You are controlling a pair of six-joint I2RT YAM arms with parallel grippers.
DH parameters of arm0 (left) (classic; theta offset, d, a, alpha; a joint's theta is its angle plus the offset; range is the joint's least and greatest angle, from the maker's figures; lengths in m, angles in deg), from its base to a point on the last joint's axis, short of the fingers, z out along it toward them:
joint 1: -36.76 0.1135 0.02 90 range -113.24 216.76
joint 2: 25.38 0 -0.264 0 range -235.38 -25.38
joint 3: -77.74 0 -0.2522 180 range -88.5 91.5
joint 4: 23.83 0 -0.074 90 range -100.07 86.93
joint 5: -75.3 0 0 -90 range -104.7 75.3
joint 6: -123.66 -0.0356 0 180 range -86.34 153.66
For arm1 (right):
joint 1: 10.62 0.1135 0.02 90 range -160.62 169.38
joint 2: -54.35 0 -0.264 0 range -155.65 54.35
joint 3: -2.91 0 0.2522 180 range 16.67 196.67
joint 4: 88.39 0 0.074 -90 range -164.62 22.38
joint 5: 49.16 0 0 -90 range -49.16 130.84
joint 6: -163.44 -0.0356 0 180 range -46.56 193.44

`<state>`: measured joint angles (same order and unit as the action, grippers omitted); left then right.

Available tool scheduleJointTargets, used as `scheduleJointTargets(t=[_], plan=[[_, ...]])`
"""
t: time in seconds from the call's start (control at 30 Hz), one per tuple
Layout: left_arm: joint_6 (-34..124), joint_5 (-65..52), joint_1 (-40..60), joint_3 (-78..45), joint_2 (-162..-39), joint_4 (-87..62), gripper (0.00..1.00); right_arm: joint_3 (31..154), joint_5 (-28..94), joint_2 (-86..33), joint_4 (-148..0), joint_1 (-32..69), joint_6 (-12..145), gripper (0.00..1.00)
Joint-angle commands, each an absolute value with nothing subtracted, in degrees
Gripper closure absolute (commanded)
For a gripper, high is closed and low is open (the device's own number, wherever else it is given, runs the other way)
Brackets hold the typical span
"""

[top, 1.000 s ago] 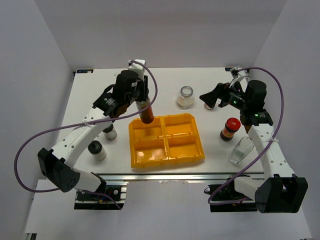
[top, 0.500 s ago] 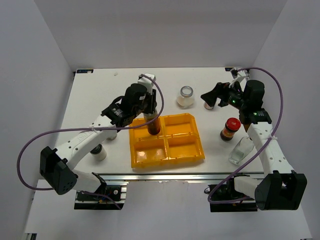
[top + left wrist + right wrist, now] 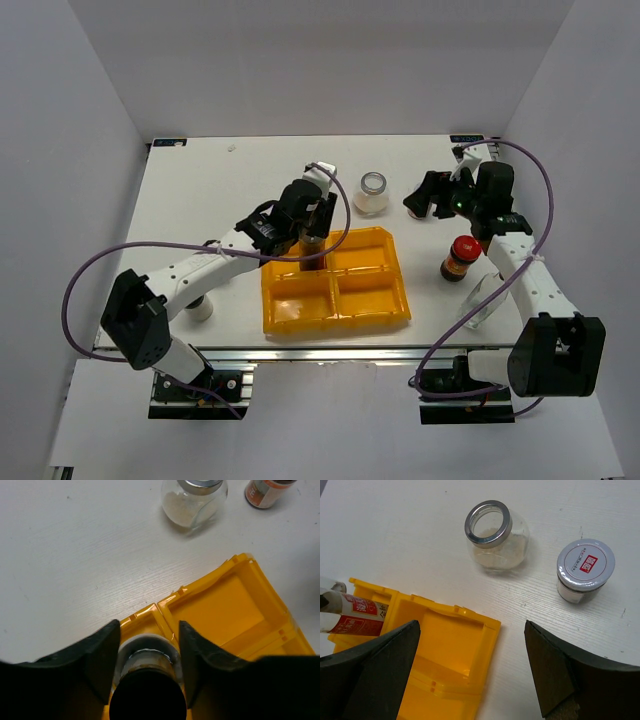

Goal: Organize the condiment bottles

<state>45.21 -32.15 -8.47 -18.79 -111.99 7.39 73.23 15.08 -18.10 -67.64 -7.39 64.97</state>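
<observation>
**Dark bottle arriving in the tray's far-left compartment**

Over the last second the left arm has been swinging in from behind the yellow tray [image 3: 386, 300] and reaching down. It now has the tall dark bottle [image 3: 312, 252] upright inside the far-left compartment, close to the middle divider. The left gripper [image 3: 145, 630] is sitting with its fingers [image 3: 100, 655] on either side of the bottle's neck. Whether it is still clamping or already letting go I cannot tell from the wrist view.

The right gripper [image 3: 470, 630] is hanging wide open and empty over the tabletop [image 3: 200, 190], having come down a little. It is looking down on the silver-lidded jar [image 3: 585, 565] and the wide clear jar [image 3: 492, 530], both still outside the tray.

So the first bottle is probably being placed right now. The rest are waiting on the tabletop: the red-lidded jar [image 3: 461, 257] and the clear bottle [image 3: 483, 300] to the right, and a black-lidded shaker [image 3: 198, 306] to the left. A clean release matters here, since a tall bottle beside a divider could tip as the fingers part.
</observation>
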Motion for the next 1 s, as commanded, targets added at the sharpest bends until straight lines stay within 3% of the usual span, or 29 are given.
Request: scheduleJointTargets(t=[0.0,0.07,0.13,0.17,0.2,0.5,0.77,0.97], plan=[[44.5,-33.9,-9.4,-18.0,-109.5,2.9,0.36,75.9,16.8,-18.5,-67.6,-7.2,66.8,0.11],[44.3,-33.9,-9.5,-17.9,-108.8,3.7,0.24,76.1,17.6,-18.6,-67.5,-6.7,67.2,0.11],[44.3,-34.3,-9.6,-17.7,-107.9,4.7,0.19,76.1,17.6,-18.5,-67.6,-6.4,67.3,0.11],[44.3,-34.4,-9.6,-17.7,-107.6,5.0,0.05,76.1,17.4,-18.4,-67.7,-6.4,67.4,0.11],[44.8,-34.6,-9.6,-17.7,-107.2,5.3,0.02,76.3,17.4,-18.3,-67.7,-6.4,67.3,0.11],[49.5,-38.8,-9.6,-16.9,-98.8,12.3,0.02,78.9,32.6,-13.7,-60.0,-6.1,64.5,0.11],[56.0,-52.6,-9.6,-19.0,-89.1,15.9,0.02,83.2,53.4,-5.5,-50.0,-6.1,61.0,0.11],[57.5,-56.2,-3.2,-21.3,-88.0,13.0,0.02,95.3,54.8,-3.7,-39.7,-6.0,58.6,0.11]])
